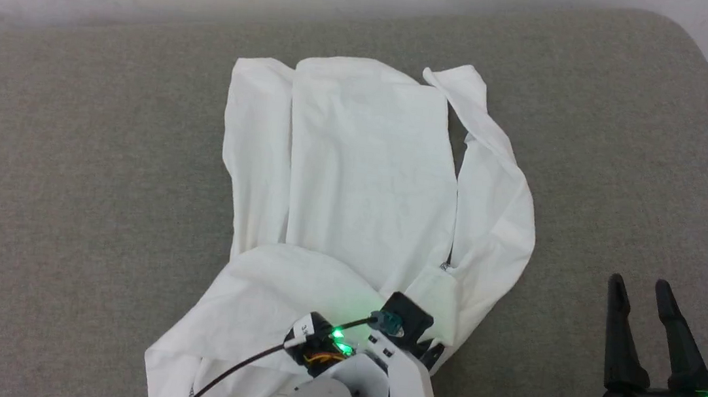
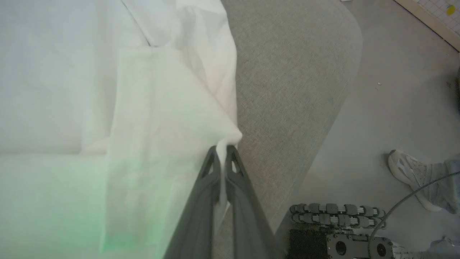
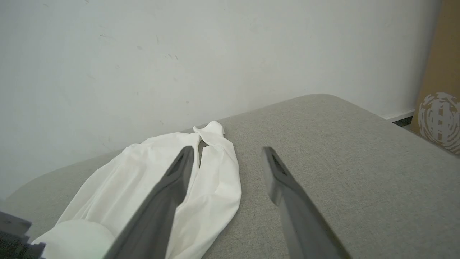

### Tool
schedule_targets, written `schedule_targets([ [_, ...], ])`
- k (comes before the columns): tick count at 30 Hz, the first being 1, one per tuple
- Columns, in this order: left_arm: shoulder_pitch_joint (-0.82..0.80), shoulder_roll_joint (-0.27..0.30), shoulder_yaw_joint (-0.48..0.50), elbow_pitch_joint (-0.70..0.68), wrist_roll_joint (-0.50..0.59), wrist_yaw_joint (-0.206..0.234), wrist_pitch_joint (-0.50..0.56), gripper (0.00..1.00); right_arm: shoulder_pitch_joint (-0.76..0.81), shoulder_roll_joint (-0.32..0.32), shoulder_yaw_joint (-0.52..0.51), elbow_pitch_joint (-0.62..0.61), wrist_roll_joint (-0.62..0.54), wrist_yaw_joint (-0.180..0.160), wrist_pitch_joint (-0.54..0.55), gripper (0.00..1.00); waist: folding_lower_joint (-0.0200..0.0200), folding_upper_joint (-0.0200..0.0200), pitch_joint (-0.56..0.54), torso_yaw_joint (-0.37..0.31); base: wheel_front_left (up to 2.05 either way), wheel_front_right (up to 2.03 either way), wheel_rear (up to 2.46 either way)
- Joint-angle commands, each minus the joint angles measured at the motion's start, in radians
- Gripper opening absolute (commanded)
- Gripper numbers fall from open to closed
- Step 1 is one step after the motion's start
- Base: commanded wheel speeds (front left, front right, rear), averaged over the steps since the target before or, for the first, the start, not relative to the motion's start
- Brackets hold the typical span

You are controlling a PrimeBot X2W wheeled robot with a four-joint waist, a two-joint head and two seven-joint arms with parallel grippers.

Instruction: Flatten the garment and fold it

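While left claw (image 2: 222, 148) pinches fold of one garment (image 1: 363, 173), right claw (image 1: 639, 287) gapes wide, empty; two claws, one desk (image 1: 65, 194); bare room both sides, garment short of far edge.

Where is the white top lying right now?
In the head view the garment lies centre on the grey table, its right edge pinched in the left gripper.

The garment (image 1: 356, 179) runs off the head view at 6 o'clock; the left wrist view crops a person's leg (image 2: 449, 187) at 4 o'clock
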Motion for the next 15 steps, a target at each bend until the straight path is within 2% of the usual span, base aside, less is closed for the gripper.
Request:
schedule_targets([
  [1, 0.018, -0.001, -0.009, 0.018, -0.013, -0.001, -0.015, 0.0, -0.015, 0.003, 0.005, 0.003, 0.006, -0.002, 0.0, 1.0, -0.0001, -0.0001, 0.029, -0.025, 0.0, 0.0, 0.0],
  [3, 0.024, -0.002, -0.025, 0.045, -0.043, 0.002, -0.042, 0.0, -0.021, 0.003, 0.007, 0.01, 0.01, -0.002, -0.004, 1.0, -0.0001, -0.0001, 0.033, -0.028, 0.0, 0.0, 0.0],
  [4, 0.022, -0.002, -0.033, 0.051, -0.051, 0.002, -0.064, 0.22, -0.022, 0.003, 0.006, 0.014, 0.013, -0.002, -0.005, 1.0, -0.0001, -0.0001, 0.034, -0.029, 0.0, 0.0, 0.0],
  [5, 0.021, -0.002, -0.038, 0.051, -0.065, 0.001, -0.092, 0.85, -0.023, 0.003, 0.005, 0.018, 0.014, -0.002, -0.007, 1.0, -0.0001, -0.0001, 0.033, -0.028, 0.0, 0.0, 0.0],
  [6, 0.018, -0.002, -0.047, 0.05, -0.074, -0.003, -0.117, 1.0, -0.022, 0.003, 0.004, 0.023, 0.015, -0.002, -0.009, 1.0, -0.0001, -0.0001, 0.029, -0.026, 0.0, 0.0, 0.0],
  [12, 0.0, -0.002, -0.065, -0.005, -0.114, -0.033, -0.328, 1.0, -0.021, 0.003, -0.013, 0.041, -0.018, -0.002, -0.017, 1.0, -0.0001, -0.0001, -0.027, -0.001, 0.0, 0.0, 0.0],
  [15, -0.003, -0.002, -0.043, -0.042, -0.11, -0.026, -0.415, 1.0, -0.018, 0.003, -0.027, 0.04, -0.053, -0.002, -0.011, 1.0, -0.0001, -0.0001, -0.059, 0.016, 0.0, 0.0, 0.0],
])
